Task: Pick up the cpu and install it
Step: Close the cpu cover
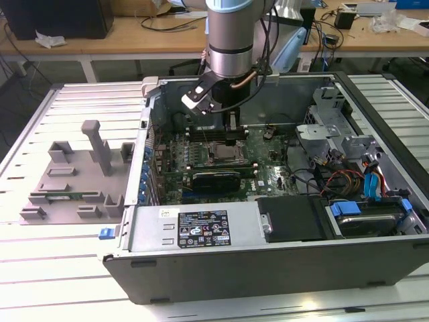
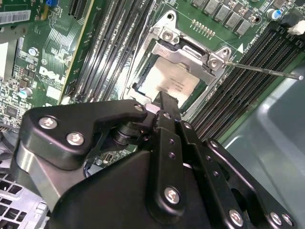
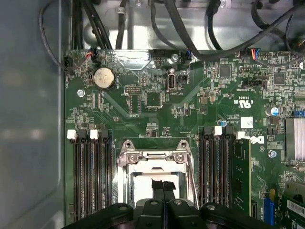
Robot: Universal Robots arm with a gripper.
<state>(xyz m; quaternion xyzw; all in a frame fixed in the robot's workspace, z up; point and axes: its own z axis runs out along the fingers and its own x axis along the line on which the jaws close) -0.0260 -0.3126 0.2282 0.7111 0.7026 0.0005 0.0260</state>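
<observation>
Fingertips (image 3: 157,187) of the gripper (image 3: 163,184) are pressed together in the first wrist view, with only a thin seam between them and nothing seen in their grasp. They hang directly over the cpu (image 3: 140,183), which lies flat inside the metal frame of the socket (image 3: 152,156) on the green motherboard (image 3: 157,107). A round coin battery (image 3: 104,78) sits further up the board, well apart from the socket.

In the second wrist view the gripper (image 2: 164,98) points its narrow black tip at the near edge of the cpu (image 2: 167,82); whether it touches the shiny top plate I cannot tell. A thin retention lever (image 2: 262,69) sticks out from the socket (image 2: 193,56) across the black memory slots (image 2: 238,88) beside it.

In the exterior view the arm (image 1: 230,40) reaches down into the open computer case (image 1: 268,272), its gripper (image 1: 232,131) just above the socket (image 1: 221,155). The case rests on a slatted white table (image 1: 53,282), and a grey fixture (image 1: 74,178) sits beside it, toward the exterior view's left
</observation>
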